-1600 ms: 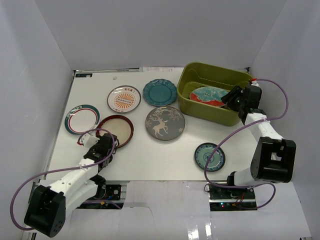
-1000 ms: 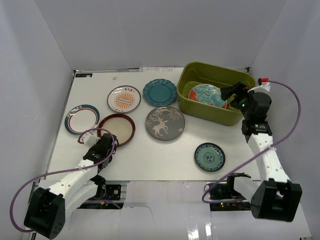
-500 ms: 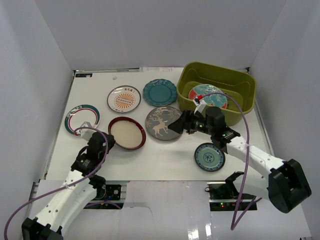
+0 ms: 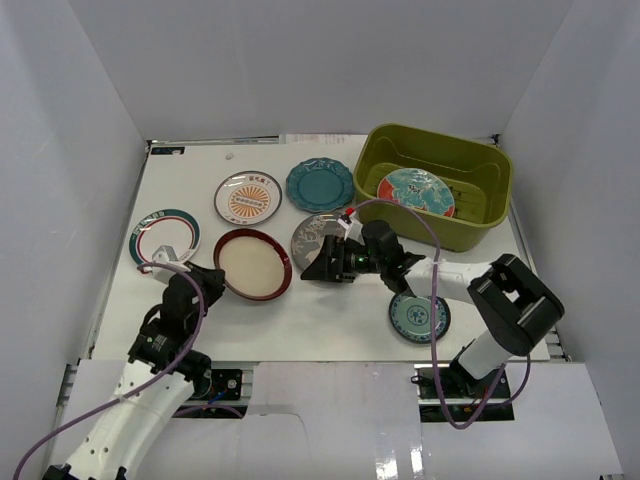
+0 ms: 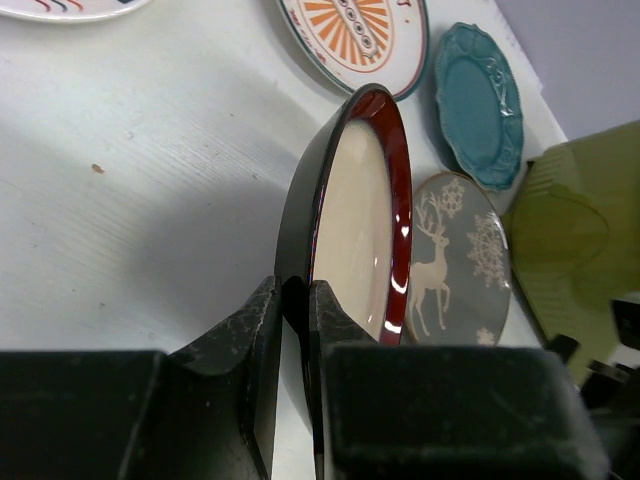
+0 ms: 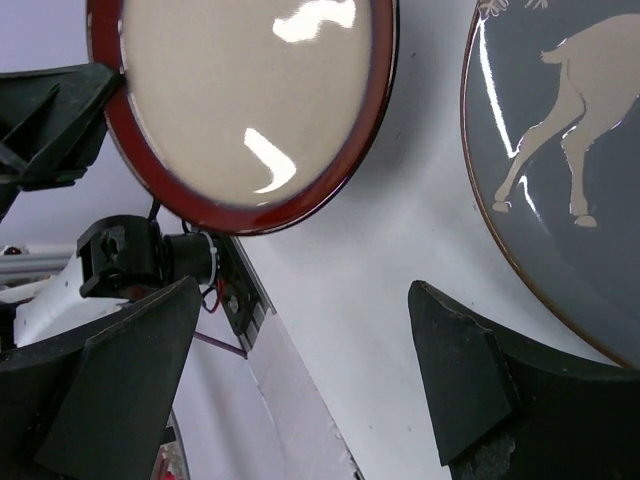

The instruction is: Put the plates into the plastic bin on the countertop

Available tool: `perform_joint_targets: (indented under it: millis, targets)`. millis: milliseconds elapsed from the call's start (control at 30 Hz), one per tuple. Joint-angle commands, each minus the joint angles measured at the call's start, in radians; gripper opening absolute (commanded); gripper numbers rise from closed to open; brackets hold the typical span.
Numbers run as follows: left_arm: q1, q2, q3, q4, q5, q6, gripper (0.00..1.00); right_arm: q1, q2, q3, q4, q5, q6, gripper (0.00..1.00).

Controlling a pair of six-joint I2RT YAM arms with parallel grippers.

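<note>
Pinching the glossy, dark-red-rimmed cream plate (image 5: 352, 235), the left claw (image 5: 296, 300) holds it seemingly tilted; the right claw (image 6: 300, 372) gapes wide.

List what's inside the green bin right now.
One red-and-teal floral plate lies in the green bin, toward its left side. Bare ribbed floor shows to its right. Anything under that plate is covered and cannot be seen.

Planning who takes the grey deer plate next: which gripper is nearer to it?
Right. The right gripper hovers open at the near edge of the deer plate. The left gripper is farther to the left, clamped on the red-rimmed cream plate.
</note>
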Motion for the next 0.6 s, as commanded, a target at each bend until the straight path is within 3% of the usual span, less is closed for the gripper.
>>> perform_joint_targets:
  millis: [0,300,400,533,567]
  targets:
    - [0.001,-0.053,0.083,0.130,0.060,-0.039,0.00,0.019,0.049,0.067,0.113,-0.018,0.069,0.90]
    - [0.001,-0.067,0.118,0.180,0.241,-0.054,0.00,0.032,0.140,0.139,0.130,0.026,0.097,0.91]
    - [0.001,-0.060,0.108,0.231,0.292,-0.060,0.00,0.027,0.149,0.147,0.130,0.029,0.099,0.99]
    - [0.001,-0.035,0.120,0.254,0.314,-0.063,0.00,0.004,0.108,0.118,0.138,0.063,0.092,0.72]
    - [0.003,-0.032,0.120,0.262,0.320,-0.063,0.00,-0.002,0.097,0.101,0.138,0.071,0.095,0.54]
